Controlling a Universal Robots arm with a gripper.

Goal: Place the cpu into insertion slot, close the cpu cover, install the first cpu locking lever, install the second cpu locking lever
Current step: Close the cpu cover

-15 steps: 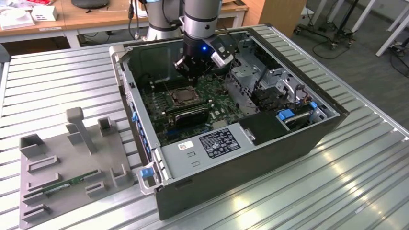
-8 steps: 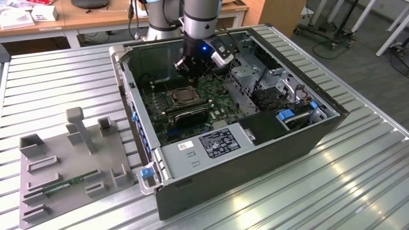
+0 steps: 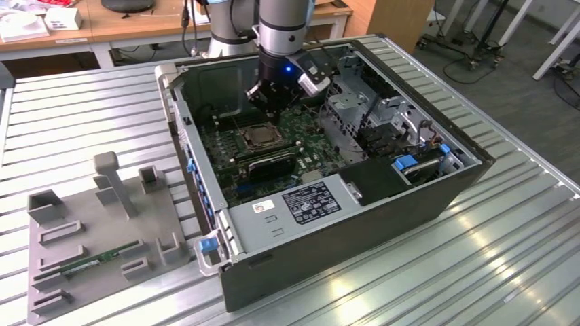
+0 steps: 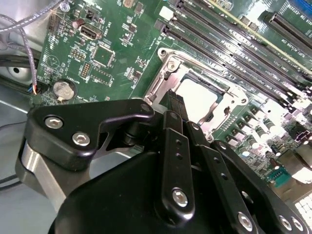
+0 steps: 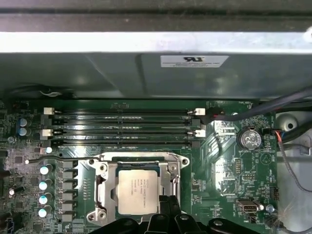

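My gripper [image 4: 174, 100] has its two black fingers drawn together, tips meeting, and I see nothing held between them. In both wrist views the tips [image 5: 165, 202] hang just above one edge of the processor socket; I cannot tell whether they touch the metal.

The cpu [image 5: 138, 191], a small square chip with a pale silvery top, sits in the socket just beside the fingertips. The cpu cover [image 5: 103, 184], a thin silver frame with a square opening, lies flat around the chip, so the top shows through the opening. In the second wrist view the chip [image 4: 197, 97] and frame [image 4: 165, 68] sit just past the fingertips.

A thin wire lever [image 5: 58, 159] runs along the side of the socket nearest the memory slots [image 5: 122, 122], its end reaching out past the frame. I cannot tell whether it is latched.

The socket sits on a green circuit board [image 5: 224, 165] with a round coin battery [image 5: 249, 139] well off to one side.

In the exterior view the arm reaches down into an open computer case [image 3: 272, 272] lying on its side on a ribbed metal table [image 3: 453, 272]. The gripper [image 3: 270, 102] hovers just above the chip [image 3: 261, 138]. On the exterior view's left, apart from the case, a grey holder tray [image 3: 91, 224] carries a green memory stick [image 3: 95, 261].
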